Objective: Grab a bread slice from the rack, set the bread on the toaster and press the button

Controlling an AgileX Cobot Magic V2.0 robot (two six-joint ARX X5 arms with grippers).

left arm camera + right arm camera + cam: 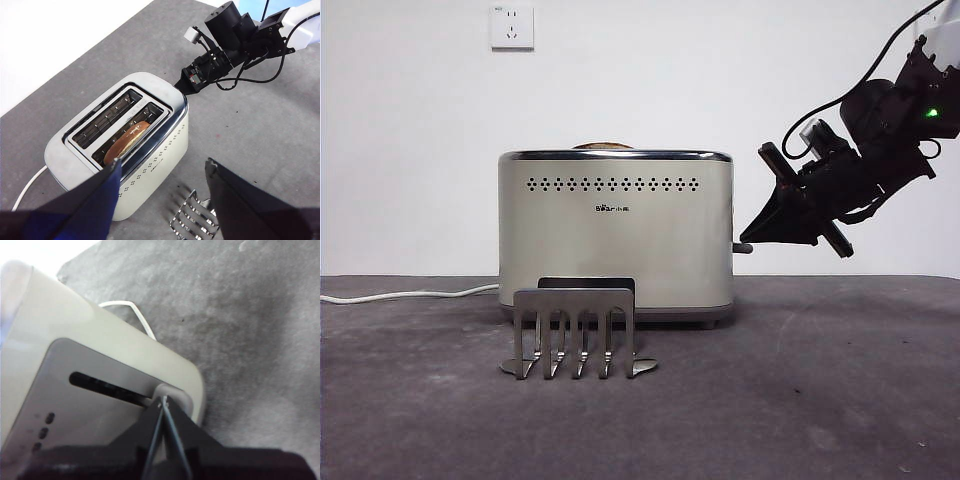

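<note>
- Currently, the right gripper [164, 402] has its jaws pressed together, tips resting on the button [172, 397], which sits at the low end of the vertical lever slot [107, 386] on the narrow side of the toaster [615, 235].
- Judged from this contact, the press runs down along the slot; the right arm is the nearer one.
- Left gripper [162, 172] hovers above the toaster, jaws spread, holding nothing.
- Slice of bread [127, 141] sits sunk in the slot nearer the dotted face; the other slot is empty.
- Rack [582, 330] stands before the toaster, holding no bread.
</note>
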